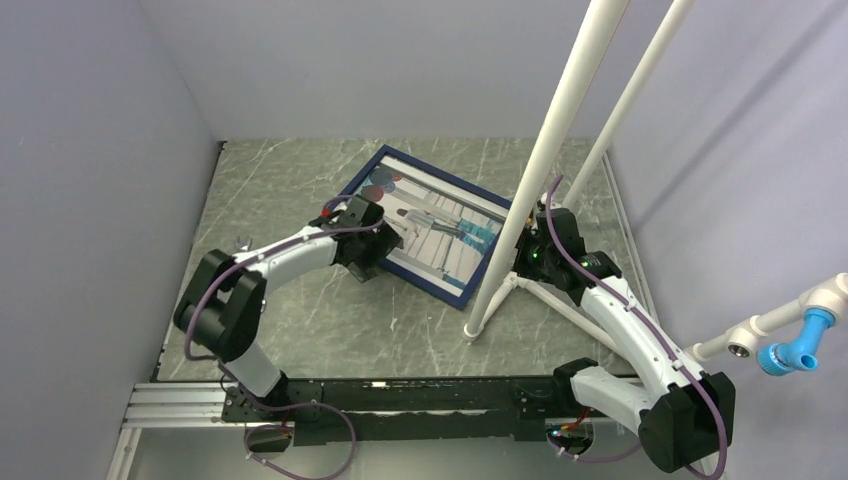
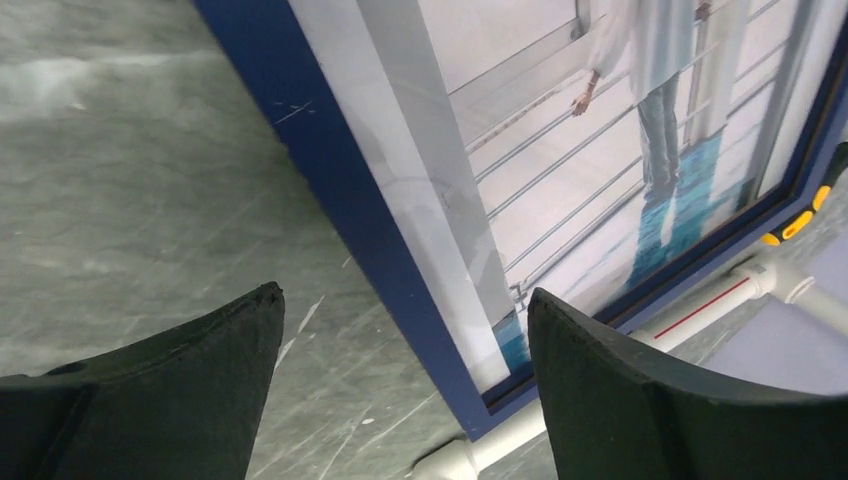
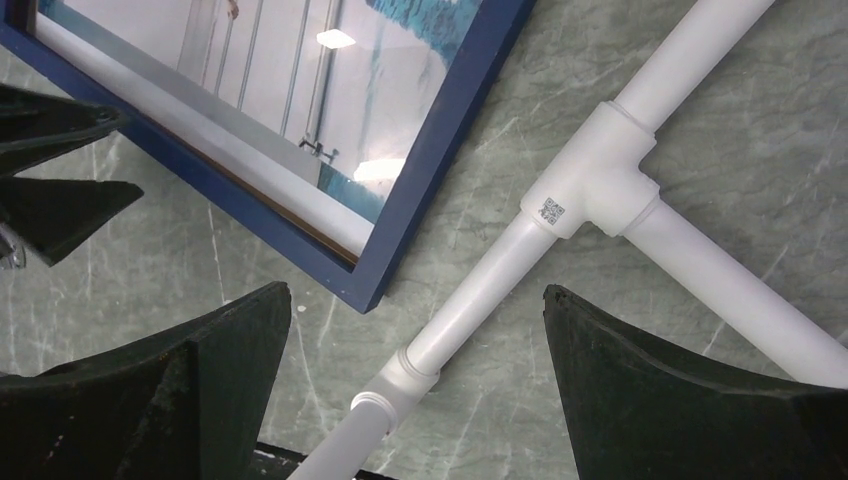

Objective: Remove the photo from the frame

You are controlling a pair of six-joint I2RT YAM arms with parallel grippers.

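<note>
The left claw [image 2: 402,295] is held wide open, nothing gripped, its fingers spread to either side of the long edge of the navy frame [image 2: 340,170]. The right claw [image 3: 416,288] is likewise spread empty above a frame corner and a white pipe stand [image 3: 590,185]. The photo [image 2: 600,150] is seen seated in the frame, face up on the grey marbled tabletop [image 2: 120,200], mid-picture in the top view.

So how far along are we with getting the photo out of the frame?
Nothing is done yet: the photo sits inside the frame, which lies face up. In hand: the left tool is open over a frame edge, and the right tool is open above a frame corner beside the white pipe; neither is gripping. Left: grasp the frame, likely reach its back, pull the photo out.
</note>
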